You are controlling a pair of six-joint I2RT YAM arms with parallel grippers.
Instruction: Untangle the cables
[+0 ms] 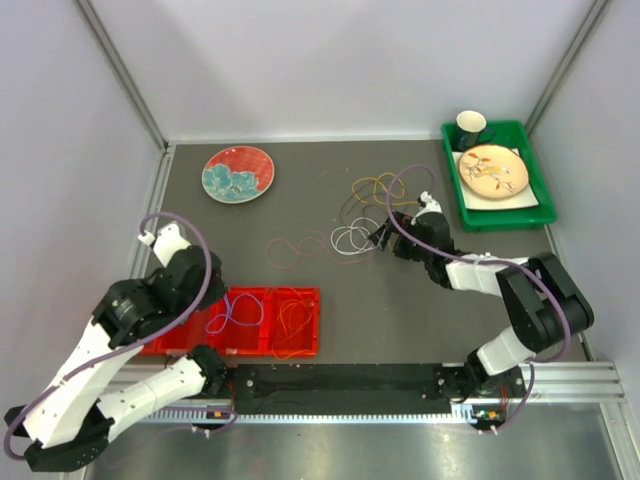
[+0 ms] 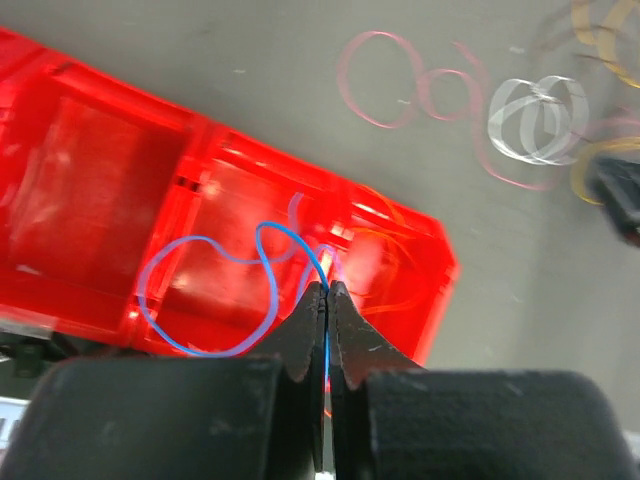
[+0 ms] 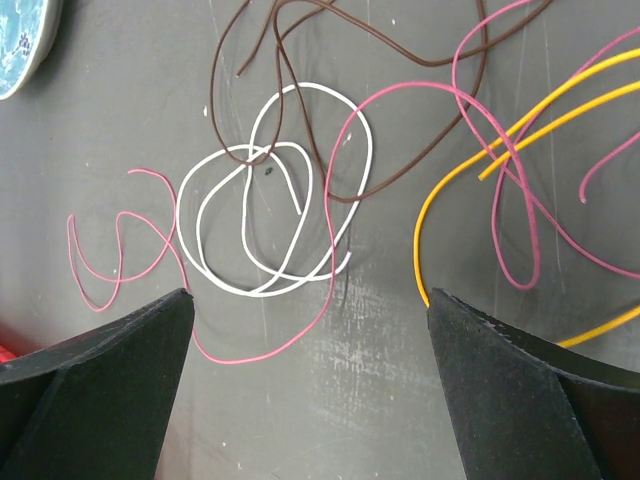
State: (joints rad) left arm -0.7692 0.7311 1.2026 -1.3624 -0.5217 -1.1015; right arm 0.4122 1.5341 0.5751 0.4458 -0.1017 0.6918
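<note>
A tangle of cables lies on the dark table: a white cable (image 3: pixel 262 215) coiled at the centre, a pink cable (image 3: pixel 340 150) looping through it, and a brown cable (image 3: pixel 330 40) and a yellow cable (image 3: pixel 440 200) behind it. My right gripper (image 3: pixel 310 295) hovers open just to the right of the white coil (image 1: pixel 355 238), with nothing between its fingers. My left gripper (image 2: pixel 327 288) is shut on a thin blue cable (image 2: pixel 300 245), which loops down into the red tray (image 2: pixel 100 170). An orange cable (image 1: pixel 293 320) lies in the tray's right compartment.
A red and blue plate (image 1: pixel 238 173) sits at the back left. At the back right, a green bin (image 1: pixel 540 195) holds a dark cup (image 1: pixel 471 127) and a patterned plate (image 1: pixel 493 170). Metal rails border the table.
</note>
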